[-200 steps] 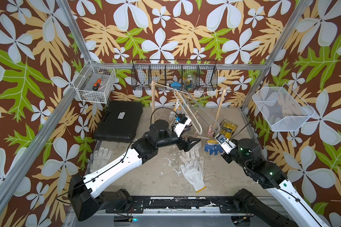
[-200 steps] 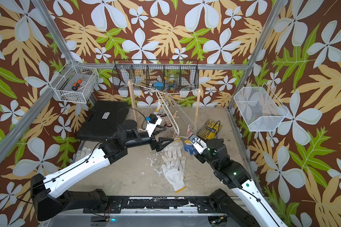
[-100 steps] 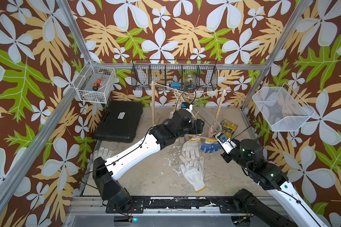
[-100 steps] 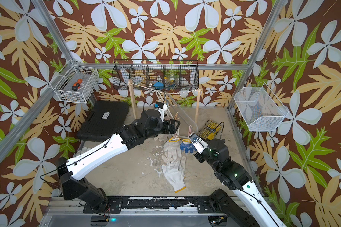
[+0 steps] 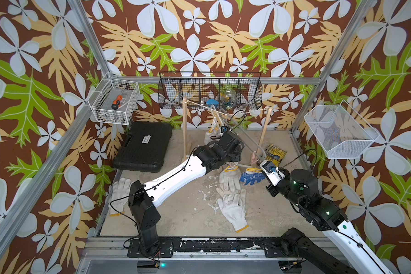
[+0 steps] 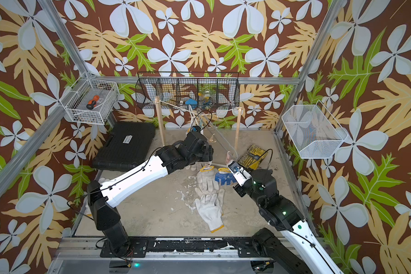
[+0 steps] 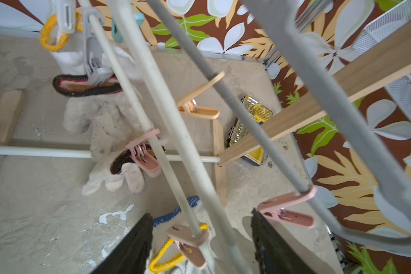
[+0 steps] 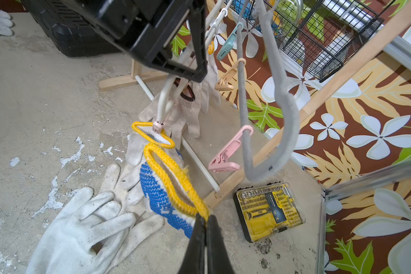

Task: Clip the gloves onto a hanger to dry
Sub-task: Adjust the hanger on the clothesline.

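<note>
Being pinched by its yellow cuff in the pressed-together right hand (image 8: 205, 220), the blue-dotted glove (image 8: 157, 189) is being held beside the hanger (image 8: 161, 102) and its pink clip (image 7: 188, 246) (biting no glove). The clip is being straddled by the spread left hand (image 7: 201, 213), so a squeeze there risks no glove being dropped.

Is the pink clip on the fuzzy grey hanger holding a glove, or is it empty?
Empty. The pink clip dangles from the grey hanger, pinched shut on nothing, with no glove under it.
</note>
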Robot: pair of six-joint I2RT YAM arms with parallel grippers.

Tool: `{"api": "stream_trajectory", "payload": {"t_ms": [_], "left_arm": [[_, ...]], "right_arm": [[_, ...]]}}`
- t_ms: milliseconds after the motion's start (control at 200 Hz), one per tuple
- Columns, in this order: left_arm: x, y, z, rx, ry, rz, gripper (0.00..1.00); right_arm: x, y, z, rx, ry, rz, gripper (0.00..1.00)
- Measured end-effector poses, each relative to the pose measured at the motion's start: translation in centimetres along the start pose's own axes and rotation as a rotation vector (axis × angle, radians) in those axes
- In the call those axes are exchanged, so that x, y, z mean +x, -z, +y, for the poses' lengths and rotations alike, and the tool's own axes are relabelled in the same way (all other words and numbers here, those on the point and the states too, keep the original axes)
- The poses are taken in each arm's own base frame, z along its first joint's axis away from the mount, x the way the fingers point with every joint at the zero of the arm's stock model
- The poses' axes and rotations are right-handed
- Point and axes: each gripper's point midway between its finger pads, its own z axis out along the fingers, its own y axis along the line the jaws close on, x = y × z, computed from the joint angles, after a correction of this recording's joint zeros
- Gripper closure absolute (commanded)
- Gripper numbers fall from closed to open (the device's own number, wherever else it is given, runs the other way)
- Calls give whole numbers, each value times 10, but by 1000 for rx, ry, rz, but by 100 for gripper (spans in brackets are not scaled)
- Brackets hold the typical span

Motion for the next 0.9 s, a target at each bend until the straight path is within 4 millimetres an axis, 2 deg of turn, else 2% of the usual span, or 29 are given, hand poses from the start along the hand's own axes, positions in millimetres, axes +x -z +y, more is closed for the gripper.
{"api": "stream_trajectory", "payload": {"t_ms": [80,105,170,245,340,536,636,901], "left_arm": [[-2,2,9,-23,-5,1,47],[-3,4,11,-30,-7,-2,52],[-7,9,15,-45,-16,-14,55],[-9,14,20,-64,-28,-21,65],[-13,20,29,-94,-50,-29,73],[-20,35,46,-161,-101,-41,75],[-26,43,49,-180,-118,-50,80],[-44,60,72,-213,-116,-61,81]], "right_arm": [[0,-1,1,-2,-1,-4,100],[1,-1,1,-3,-3,-4,100],[1,-2,2,-5,-5,-7,100],[0,-2,2,-4,-8,-11,100],[0,-2,2,-5,-13,-16,100],[-2,-3,4,-16,-24,-28,100],[-2,-5,5,-19,-24,-26,100],[-4,-8,6,-25,-30,-31,100]]}}
